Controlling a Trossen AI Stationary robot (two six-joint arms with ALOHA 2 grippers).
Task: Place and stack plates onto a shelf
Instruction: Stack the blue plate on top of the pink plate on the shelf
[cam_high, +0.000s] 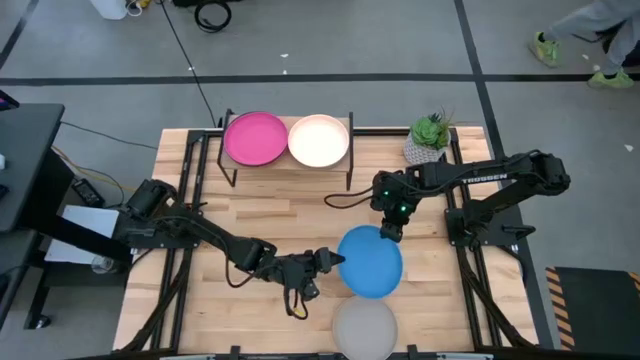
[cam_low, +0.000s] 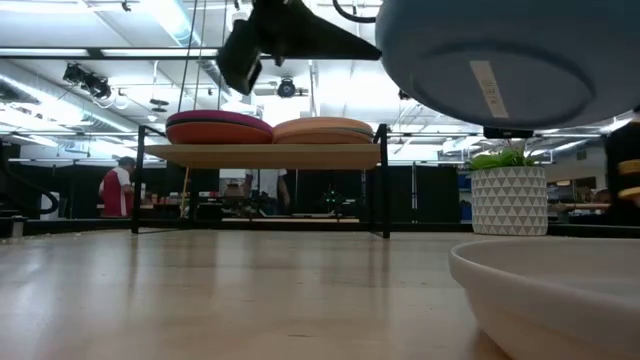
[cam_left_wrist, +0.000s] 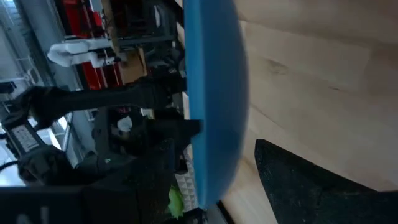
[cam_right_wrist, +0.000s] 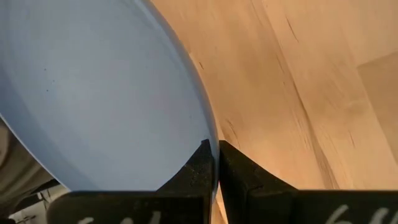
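A bright blue plate (cam_high: 372, 262) hangs in the air over the table's near middle, and the low view shows its underside (cam_low: 500, 60). My right gripper (cam_high: 392, 234) is shut on its far rim. My left gripper (cam_high: 335, 262) is open at the plate's left rim, one finger (cam_left_wrist: 298, 186) on either side, with a gap showing at this one. The shelf (cam_high: 286, 163) stands at the far edge and carries a magenta plate (cam_high: 255, 138) and a peach plate (cam_high: 318, 140), each lying on another plate. A pale grey plate (cam_high: 365, 328) lies at the near edge. My right gripper pinches the blue plate's far rim (cam_right_wrist: 202, 134) between its two fingers, one above and one below. It comes from the far side, slanting down. The plate is lifted clear of the table and sits about level.
A potted plant (cam_high: 428, 138) stands right of the shelf at the far edge. The grey plate (cam_low: 560, 290) lies just below and nearer than the lifted one. Bare wood shows between the shelf and the plates. People stand in the room behind the table.
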